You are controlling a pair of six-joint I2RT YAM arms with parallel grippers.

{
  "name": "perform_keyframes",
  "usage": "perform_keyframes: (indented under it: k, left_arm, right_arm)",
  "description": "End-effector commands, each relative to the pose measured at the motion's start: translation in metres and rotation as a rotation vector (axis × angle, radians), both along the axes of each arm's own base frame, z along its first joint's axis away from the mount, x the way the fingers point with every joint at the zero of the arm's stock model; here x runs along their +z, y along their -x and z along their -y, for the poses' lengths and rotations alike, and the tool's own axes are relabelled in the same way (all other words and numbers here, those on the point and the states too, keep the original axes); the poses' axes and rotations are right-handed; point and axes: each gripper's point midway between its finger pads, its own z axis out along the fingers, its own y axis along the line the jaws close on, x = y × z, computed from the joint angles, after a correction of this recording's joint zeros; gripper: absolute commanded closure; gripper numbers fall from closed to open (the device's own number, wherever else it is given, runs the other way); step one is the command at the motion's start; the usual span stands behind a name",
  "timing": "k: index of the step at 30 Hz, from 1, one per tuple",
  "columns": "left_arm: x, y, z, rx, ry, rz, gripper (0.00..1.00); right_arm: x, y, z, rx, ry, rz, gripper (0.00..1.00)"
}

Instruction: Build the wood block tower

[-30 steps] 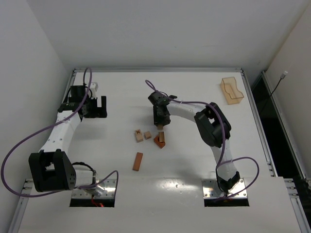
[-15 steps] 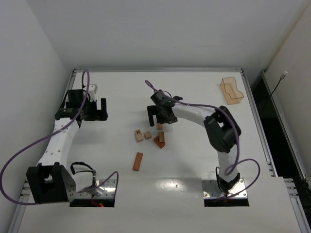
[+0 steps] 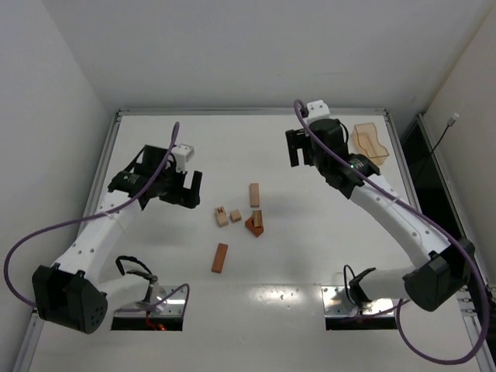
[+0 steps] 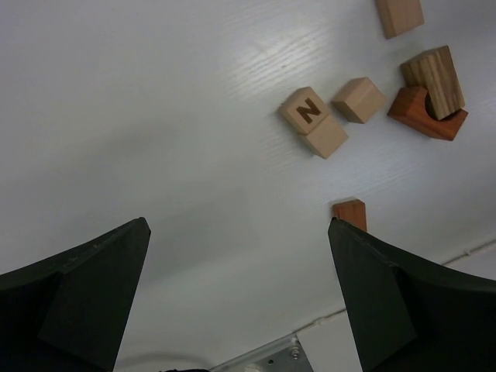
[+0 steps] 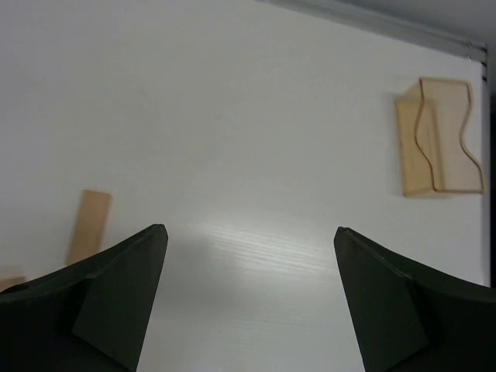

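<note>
Loose wood blocks lie mid-table. A tan bar [image 3: 254,194] lies flat, also in the right wrist view [image 5: 89,226] and the left wrist view [image 4: 399,15]. A tan cube marked N [image 4: 308,111] touches a plain tan block [image 4: 325,138] and sits beside a small tan cube [image 4: 359,99]. A reddish arch block [image 3: 253,227] carries a striped tan block [image 4: 436,72]. A reddish-orange bar [image 3: 220,258] lies nearer the arms. My left gripper [image 3: 184,194] is open and empty, left of the blocks [image 4: 236,225]. My right gripper [image 3: 301,155] is open and empty, behind and right of them [image 5: 249,230].
A translucent orange plastic tray [image 3: 370,144] stands at the back right corner, also in the right wrist view [image 5: 438,136]. White walls and a metal rim [image 3: 248,111] bound the table. Two mounting plates [image 3: 356,301] sit at the near edge.
My right gripper has lifted off the tan bar and swung back and right, leaving the bar flat on the table. My left gripper has moved right, towards the blocks.
</note>
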Motion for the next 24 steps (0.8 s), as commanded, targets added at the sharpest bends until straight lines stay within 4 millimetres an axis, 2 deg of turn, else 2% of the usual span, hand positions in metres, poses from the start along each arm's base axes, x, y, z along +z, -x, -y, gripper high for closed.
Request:
perform_keyframes:
  k: [1, 3, 4, 5, 9, 11, 15, 17, 19, 23, 24]
  left_arm:
    - [-0.004, 0.007, 0.025, -0.036, 0.019, -0.098, 0.00]
    - [-0.022, 0.013, 0.037, -0.074, -0.004, -0.174, 0.00]
    - [-0.023, 0.016, 0.050, -0.105, -0.003, -0.188, 0.00]
    - [-0.027, 0.022, 0.054, -0.124, -0.018, -0.222, 0.02]
    - [-0.052, 0.041, 0.075, -0.196, -0.041, -0.331, 0.07]
    - [-0.067, 0.057, 0.085, -0.231, -0.062, -0.381, 0.08]
    - [-0.087, 0.082, 0.097, -0.258, -0.069, -0.441, 0.15]
    - [-0.099, 0.088, 0.100, -0.253, -0.079, -0.473, 0.19]
    - [-0.111, 0.095, 0.099, -0.243, -0.102, -0.524, 0.21]
    - [-0.123, 0.102, 0.105, -0.181, -0.104, -0.577, 0.23]
    - [-0.128, 0.109, 0.110, -0.168, -0.104, -0.595, 0.23]
  right_arm:
    - [-0.045, 0.008, 0.043, -0.093, 0.140, -0.112, 0.15]
    - [-0.053, 0.010, 0.056, -0.126, 0.114, -0.133, 0.15]
    - [-0.054, 0.011, 0.058, -0.119, 0.099, -0.139, 0.15]
    - [-0.061, 0.013, 0.060, -0.121, 0.087, -0.156, 0.15]
    - [-0.059, 0.009, 0.076, -0.150, 0.044, -0.162, 0.15]
    - [-0.062, 0.010, 0.079, -0.152, 0.038, -0.176, 0.15]
    - [-0.062, 0.014, 0.086, -0.158, 0.005, -0.178, 0.15]
    - [-0.066, 0.013, 0.097, -0.190, -0.007, -0.189, 0.15]
    - [-0.066, 0.013, 0.098, -0.183, -0.022, -0.195, 0.15]
    - [-0.060, 0.010, 0.108, -0.218, -0.058, -0.188, 0.15]
    - [-0.060, 0.010, 0.108, -0.218, -0.058, -0.188, 0.15]
